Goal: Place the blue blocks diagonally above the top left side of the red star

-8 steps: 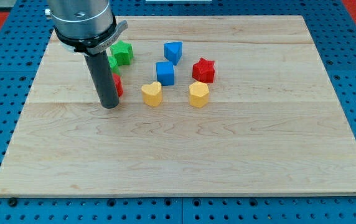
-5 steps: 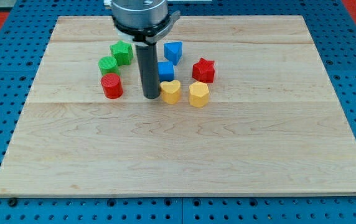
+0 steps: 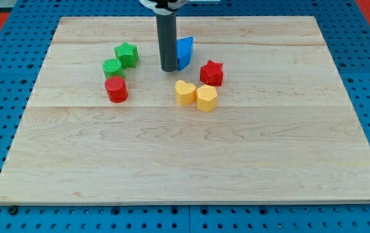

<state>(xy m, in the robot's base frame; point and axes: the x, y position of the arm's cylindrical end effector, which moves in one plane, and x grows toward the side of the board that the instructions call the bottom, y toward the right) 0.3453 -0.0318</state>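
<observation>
The red star (image 3: 211, 72) lies right of the board's centre, toward the top. The blue blocks (image 3: 184, 53) sit close together up and to the left of the star, partly hidden behind my rod; their separate shapes cannot be made out. My tip (image 3: 169, 69) rests on the board right against the left side of the blue blocks.
A yellow heart (image 3: 184, 92) and a yellow hexagonal block (image 3: 206, 98) touch each other just below the star. A red cylinder (image 3: 116, 89) and two green blocks (image 3: 126, 54) (image 3: 112, 66) lie to the left. The wooden board (image 3: 191, 162) sits on a blue pegboard.
My tip moved right from beside the red cylinder, pushing the yellow heart right against the yellow hexagon, then went up to the blue blocks; the blue cube has shifted up against the other blue block.
</observation>
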